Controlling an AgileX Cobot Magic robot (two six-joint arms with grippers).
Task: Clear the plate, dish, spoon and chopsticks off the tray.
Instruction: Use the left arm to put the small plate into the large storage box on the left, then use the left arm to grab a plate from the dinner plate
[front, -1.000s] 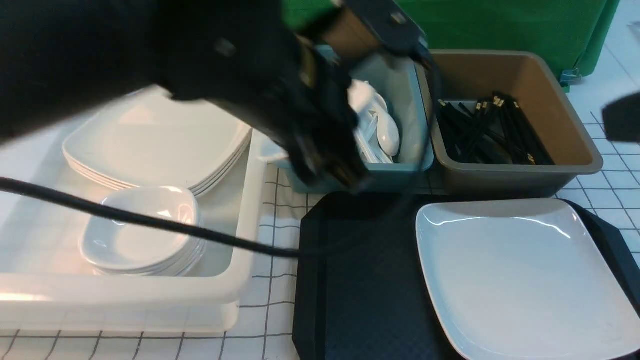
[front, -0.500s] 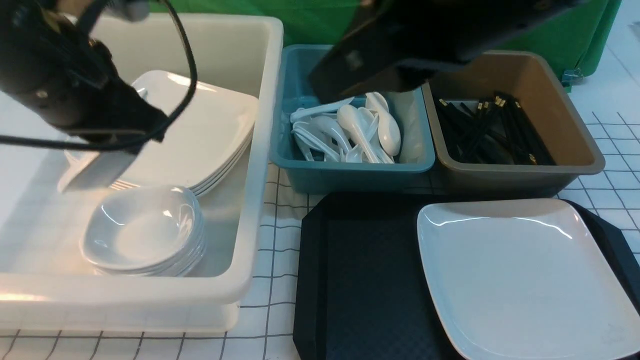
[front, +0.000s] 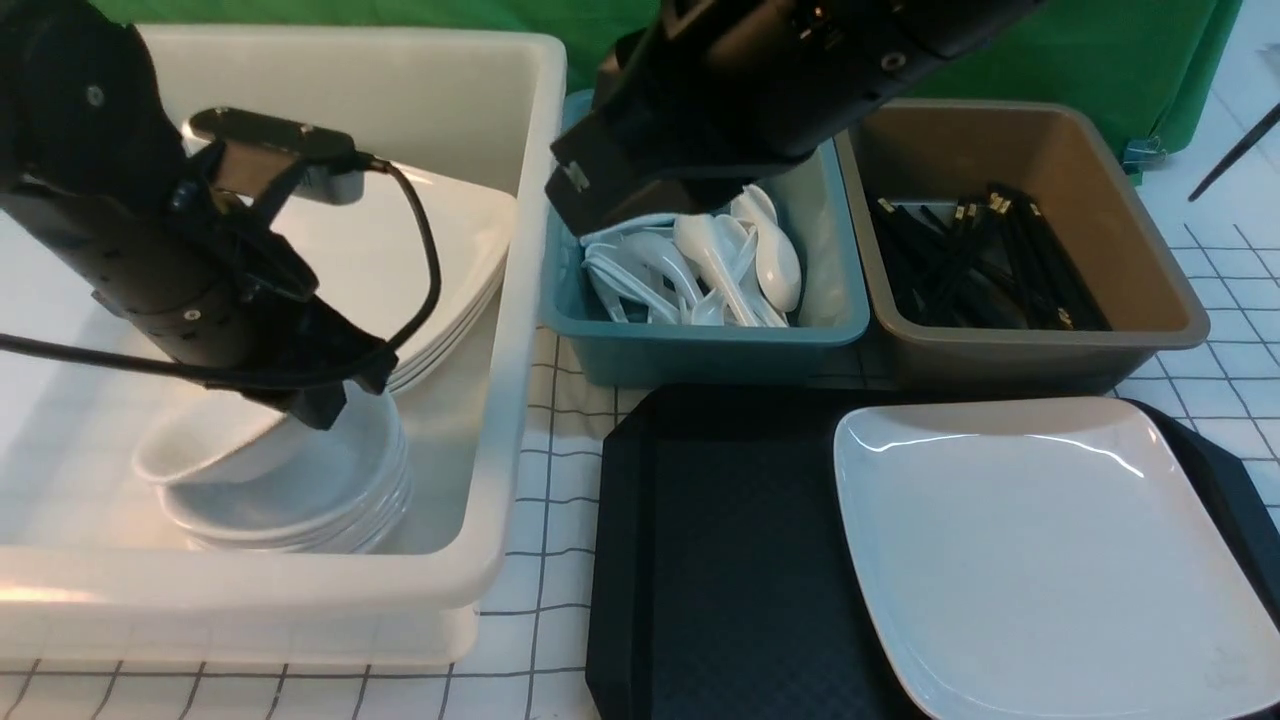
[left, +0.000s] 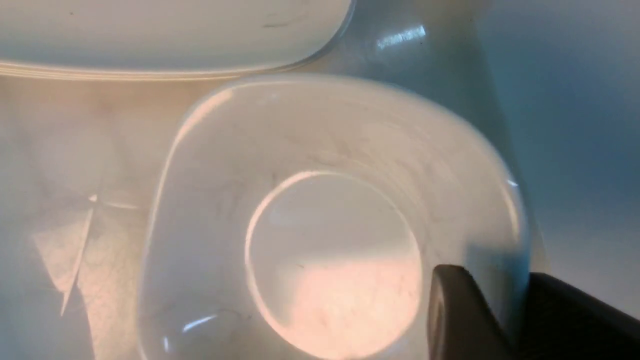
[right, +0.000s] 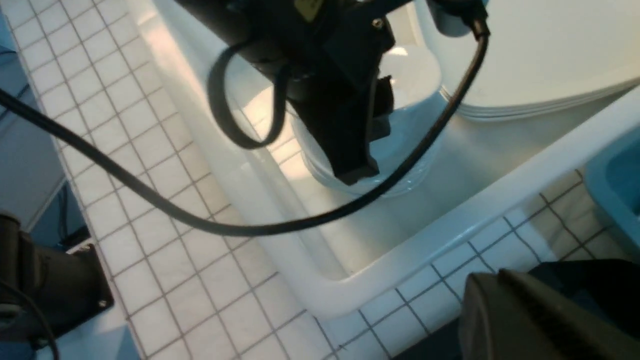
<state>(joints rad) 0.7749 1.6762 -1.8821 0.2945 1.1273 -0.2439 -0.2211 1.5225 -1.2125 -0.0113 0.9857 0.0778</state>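
White plate (front: 1040, 560) lies alone on the near tray (front: 720, 560), probably next. Beyond, the left gripper (front: 320, 400) is letting go of a tilted dish (front: 200, 455) at its rim, apparently to nest it on the tub's (front: 480, 560) stack (front: 340, 510). Farther off, the right gripper (front: 578, 192) hovers over the spoon bin (front: 700, 345); I cannot tell how its jaws stand.

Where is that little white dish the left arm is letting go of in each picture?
Front view: lower left, the dish tilted above the stacked bowls.
Left wrist view: fills the middle.
Right wrist view: upper middle, partly behind the left gripper.
Shared landmark: the plate stack.
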